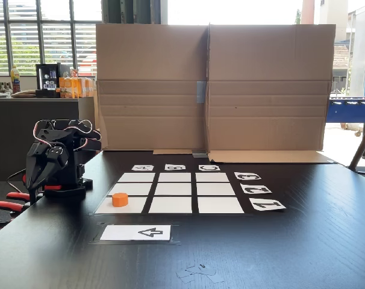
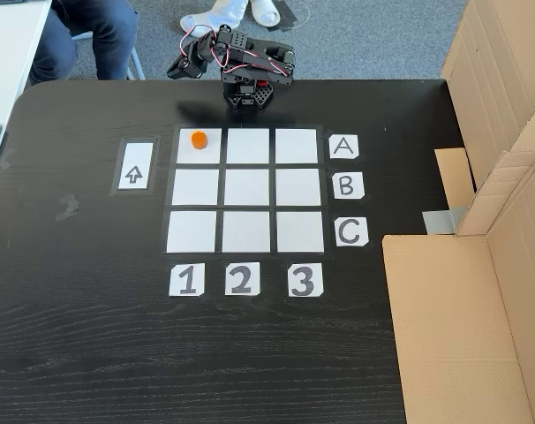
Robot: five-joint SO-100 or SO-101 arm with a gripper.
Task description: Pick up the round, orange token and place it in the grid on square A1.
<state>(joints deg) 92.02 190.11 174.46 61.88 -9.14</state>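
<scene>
Token [image 2: 199, 140] sat on square A1 [image 2: 199, 155] of the grid [image 2: 247, 187], while the gripper [image 2: 181, 70], folded back well apart, showed no readable grip state

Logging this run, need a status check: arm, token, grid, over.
Gripper folded back at the table edge, jaw state unclear. Orange token sits in corner square of row A, column 1. Nothing blocking the grid.
</scene>
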